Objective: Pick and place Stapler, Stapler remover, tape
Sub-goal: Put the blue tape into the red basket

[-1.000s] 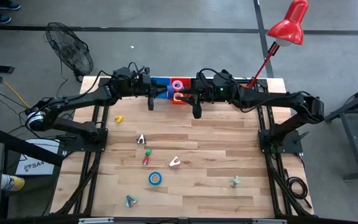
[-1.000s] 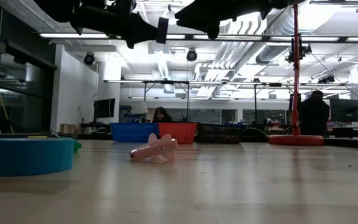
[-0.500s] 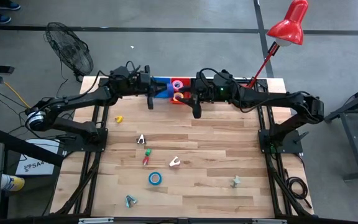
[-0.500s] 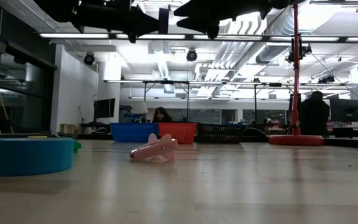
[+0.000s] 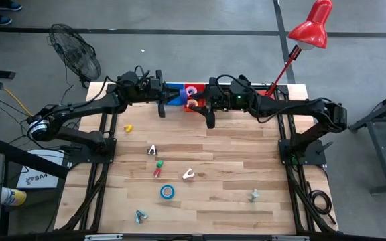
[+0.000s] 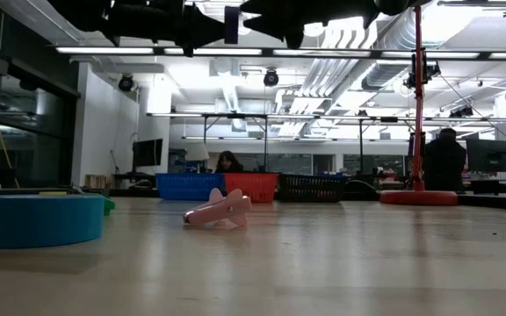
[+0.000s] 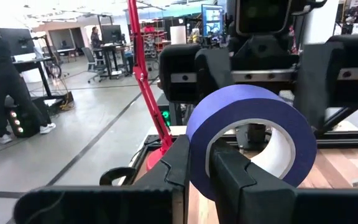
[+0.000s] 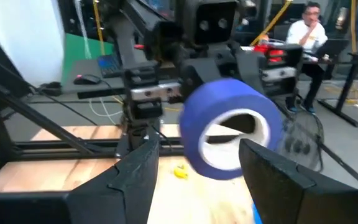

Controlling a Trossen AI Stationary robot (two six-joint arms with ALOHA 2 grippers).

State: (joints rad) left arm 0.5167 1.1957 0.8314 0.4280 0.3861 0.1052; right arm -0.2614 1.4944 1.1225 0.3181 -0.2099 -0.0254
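- L pincer [image 7: 204,169]: my fingers are pressed onto the wall of the blue tape roll [image 7: 247,107], one inside the hollow and one outside. Roll is upright, off the table, hole facing me.
- R pincer [image 8: 199,150]: spread wide, facing the same roll head-on. A finger stands on each side, not touching it as far as I can see.
- Pose: both arms are stretched inward and raised, wrists level. The pincers meet nose to nose over the table's back edge, near the middle.
- Step (my guess): tape leg of the task, mid-air pass between arms or carry to the bins. Can't tell which.
- Next, if it's a pass: R has to close on the roll's free side, square to it, before L lets go. Risk is the roll twisting or dropping.
- Farther, on the table: 2nd blue roll [image 5: 167,192] and pink stapler remover [image 5: 188,175] lie flat, well apart from both pincers, not yet picked.
- Farthest: blue bin [image 6: 187,186] and red bin [image 6: 251,186] side by side at the back edge.
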